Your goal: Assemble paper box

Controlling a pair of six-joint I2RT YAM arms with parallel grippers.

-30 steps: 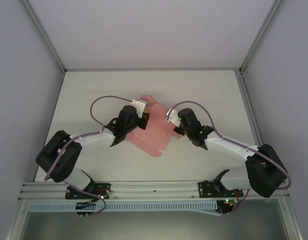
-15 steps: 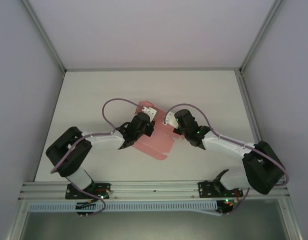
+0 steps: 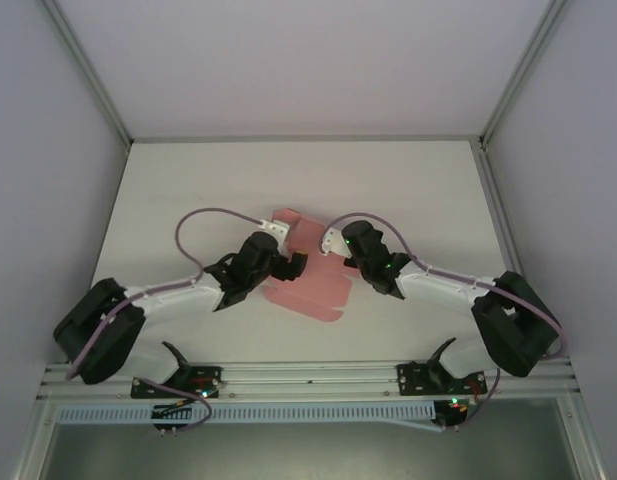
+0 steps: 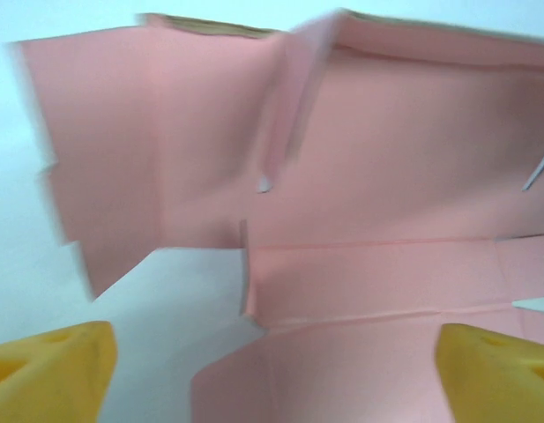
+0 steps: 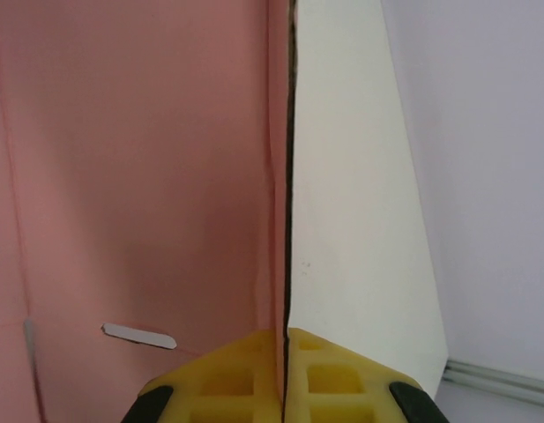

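The paper box (image 3: pixel 310 288) is a flat pink die-cut sheet with creases and flaps, lying mid-table between both arms. My left gripper (image 3: pixel 292 263) hovers at its left side. In the left wrist view the paper box (image 4: pixel 377 220) spreads below, one flap raised along a crease, and the left gripper (image 4: pixel 276 379) is open, its yellow fingertips (image 4: pixel 51 370) far apart with nothing pinched. My right gripper (image 3: pixel 337 246) is at the sheet's right edge. In the right wrist view the right gripper (image 5: pixel 285 370) is shut on an upright edge of the paper box (image 5: pixel 148 176).
The white table (image 3: pixel 188 180) is enclosed by grey walls with metal corner posts (image 3: pixel 88 70). An aluminium rail (image 3: pixel 308 375) with both arm bases runs along the near edge. Cables loop above each wrist.
My left gripper has gone from shut to wide open, letting go of the sheet, and its arm has swung lower and leftward. The right gripper has shifted slightly left, still clamped on the sheet's edge.
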